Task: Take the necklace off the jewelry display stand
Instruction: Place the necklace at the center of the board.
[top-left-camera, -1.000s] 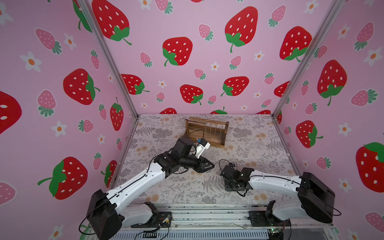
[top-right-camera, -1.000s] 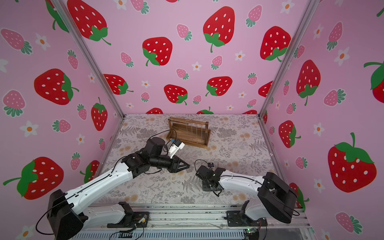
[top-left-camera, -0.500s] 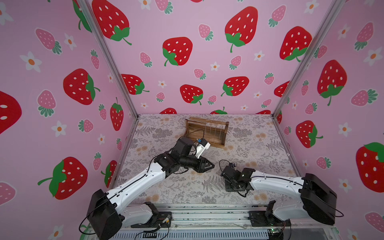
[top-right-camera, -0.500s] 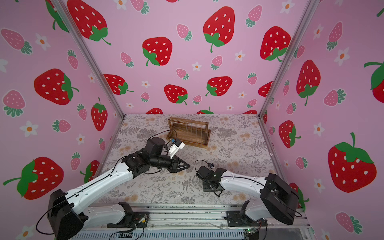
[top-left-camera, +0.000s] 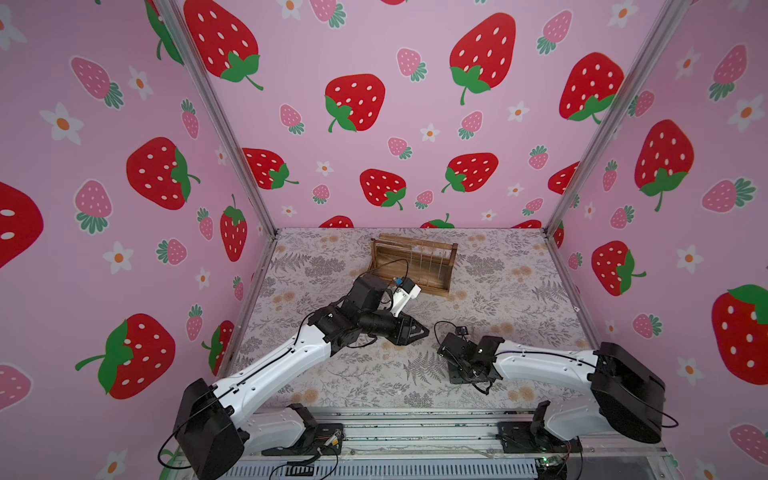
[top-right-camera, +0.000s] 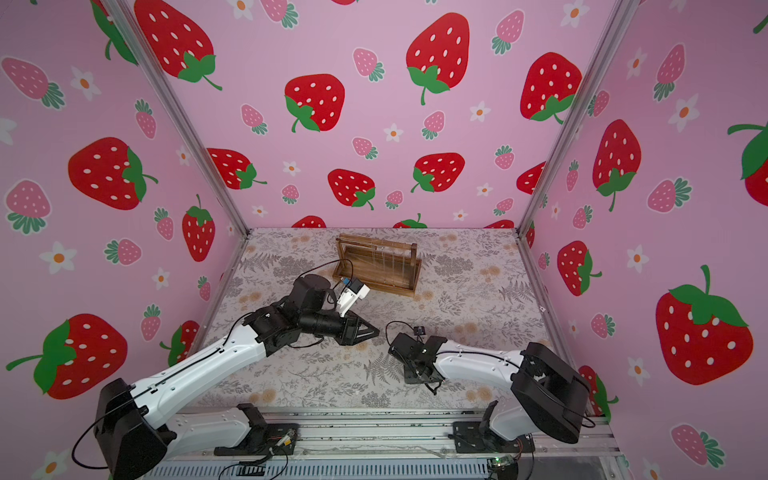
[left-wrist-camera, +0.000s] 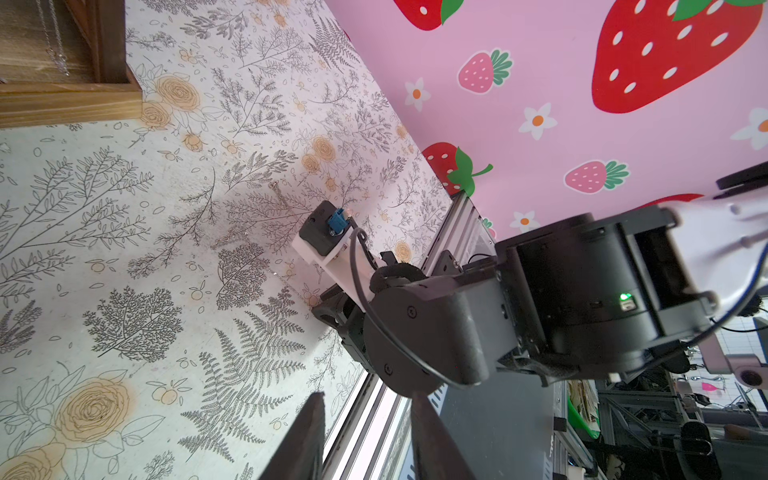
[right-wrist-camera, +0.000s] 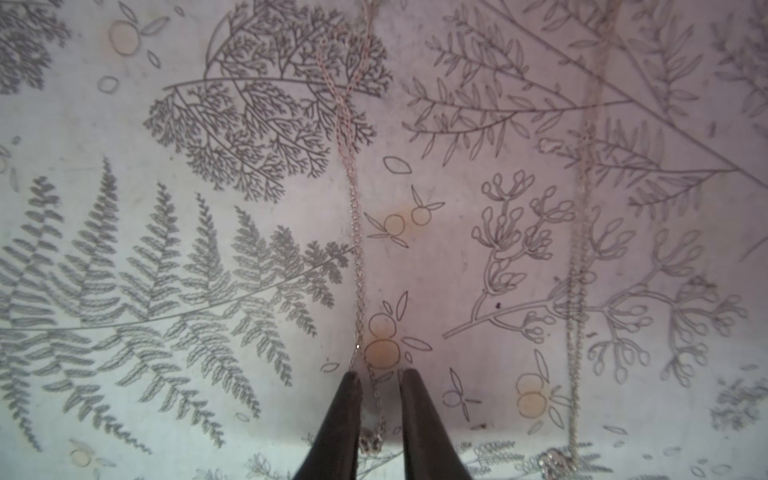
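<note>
The dark wooden jewelry display stand (top-left-camera: 411, 262) (top-right-camera: 376, 266) stands at the back of the table, with several thin chains hanging from its top bar. In the right wrist view a thin silver necklace (right-wrist-camera: 355, 232) lies stretched on the floral cloth. Its near end runs between the fingertips of my right gripper (right-wrist-camera: 378, 376), which points straight down with a narrow gap and does not pinch it. A second chain (right-wrist-camera: 579, 249) lies beside it. My left gripper (left-wrist-camera: 368, 397) (top-left-camera: 419, 332) hovers open and empty, aimed at the right arm.
The stand's tray corner (left-wrist-camera: 62, 95) shows in the left wrist view, well away from both grippers. The right wrist camera mount (left-wrist-camera: 324, 232) sits above the chain on the cloth. Pink strawberry walls (top-left-camera: 374, 124) enclose three sides, and a metal rail (top-left-camera: 415, 424) runs along the front.
The right wrist has shifted very slightly over the table. The left arm has held still.
</note>
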